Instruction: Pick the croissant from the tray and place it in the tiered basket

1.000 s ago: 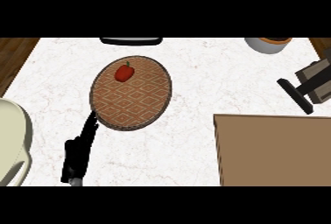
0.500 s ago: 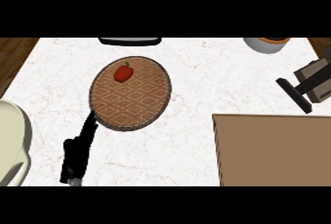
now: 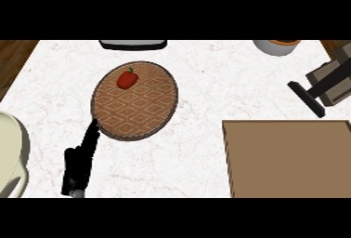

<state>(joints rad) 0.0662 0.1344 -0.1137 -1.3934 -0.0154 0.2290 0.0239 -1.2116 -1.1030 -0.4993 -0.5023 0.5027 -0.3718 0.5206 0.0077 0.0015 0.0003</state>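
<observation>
No croissant shows in the head view. A brown flat tray [image 3: 288, 158] fills the lower right, and its visible top is bare. A woven oval basket [image 3: 137, 109] lies at the centre left, with a red bell pepper [image 3: 126, 79] on its far end. My left hand [image 3: 81, 160] lies at the lower left, open, its straight fingers pointing at the basket's near rim and holding nothing. My right hand [image 3: 310, 96] is not in view; a wood-and-black object shows at the right edge above the tray.
A pale rounded object [image 3: 10, 158] sits at the left edge. At the back edge are a dark flat object [image 3: 133, 44] and a grey-white pot with an orange-brown rim [image 3: 277, 46]. Wooden floor [image 3: 14, 56] shows past the counter's left corner.
</observation>
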